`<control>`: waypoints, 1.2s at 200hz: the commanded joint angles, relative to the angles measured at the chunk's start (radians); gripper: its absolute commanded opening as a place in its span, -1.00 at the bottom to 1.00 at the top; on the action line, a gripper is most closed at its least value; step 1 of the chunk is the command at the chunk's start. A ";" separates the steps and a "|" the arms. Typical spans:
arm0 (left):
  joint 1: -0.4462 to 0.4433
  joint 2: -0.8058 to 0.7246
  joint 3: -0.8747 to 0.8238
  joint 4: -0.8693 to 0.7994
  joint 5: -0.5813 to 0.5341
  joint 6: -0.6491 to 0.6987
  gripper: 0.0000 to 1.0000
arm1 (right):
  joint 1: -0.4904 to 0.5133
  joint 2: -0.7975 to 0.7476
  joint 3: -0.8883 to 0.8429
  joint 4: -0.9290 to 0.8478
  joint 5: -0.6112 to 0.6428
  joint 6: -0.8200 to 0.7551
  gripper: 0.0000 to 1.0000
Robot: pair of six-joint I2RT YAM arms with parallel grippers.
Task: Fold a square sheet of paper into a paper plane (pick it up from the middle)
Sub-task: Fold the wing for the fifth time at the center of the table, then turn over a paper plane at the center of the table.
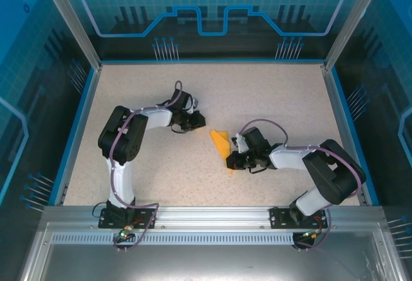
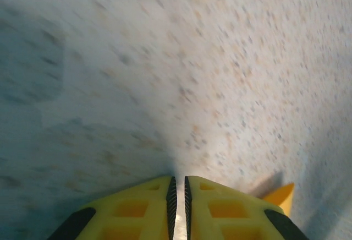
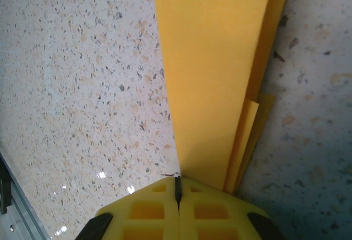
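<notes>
Starting at the near edge of the bench [image 1: 270,94], your right gripper [image 1: 232,162] sits low, right of centre, pointing left. From the right wrist its jaws are closed, pads pressed together with no gap. The narrow near end of the folded paper [image 3: 214,75] runs right up to the seam between them. You cannot tell from this angle whether a layer is actually pinched or the tips only rest on it.

The orange-yellow paper lies flat on the bench as a long, tapering shape. Stacked layers show along its right side, one shorter flap peeking out beneath the top one. From above, the paper [image 1: 221,142] lies near mid-bench, between your two grippers, slanting away from the right one.

Farther back and to the left, your left gripper [image 2: 177,196] hovers over bare bench. Its jaws are all but closed, with a thin slit between the pads and nothing in it. One corner of the paper [image 2: 280,194] shows just to its right.
</notes>
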 commanded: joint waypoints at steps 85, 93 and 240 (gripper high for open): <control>-0.089 -0.227 0.067 -0.368 -0.310 0.003 0.16 | -0.021 -0.365 0.105 -0.297 0.238 0.050 0.24; -0.117 -0.233 0.067 -0.390 -0.333 -0.013 0.23 | -0.028 -0.401 0.113 -0.331 0.287 0.045 0.34; -0.521 0.077 0.499 -0.875 -0.617 -0.292 0.97 | -0.274 -0.560 -0.020 -0.528 0.489 0.112 0.79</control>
